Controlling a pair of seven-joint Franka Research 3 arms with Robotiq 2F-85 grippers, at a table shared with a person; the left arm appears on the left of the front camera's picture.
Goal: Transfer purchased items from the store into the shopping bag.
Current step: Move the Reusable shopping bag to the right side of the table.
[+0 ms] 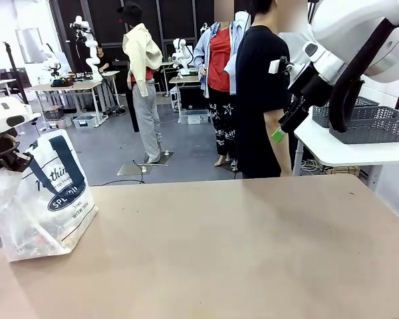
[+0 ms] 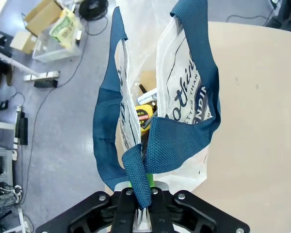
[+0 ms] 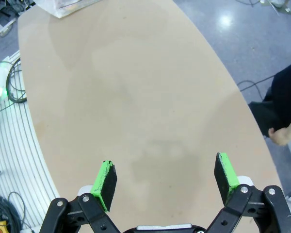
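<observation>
Left hand (image 2: 138,194) clamps the shopping bag (image 1: 43,199) handles at desk (image 1: 239,246) 9 o'clock — right hand (image 3: 165,177) fingers apart, empty.

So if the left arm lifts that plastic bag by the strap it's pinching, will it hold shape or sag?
Probably sag: the shopping bag is thin, crinkled film, already slumped on the table. With only one navy strap in the left gripper, it would likely hang lopsided. The few small items inside suggest it's light.
</observation>
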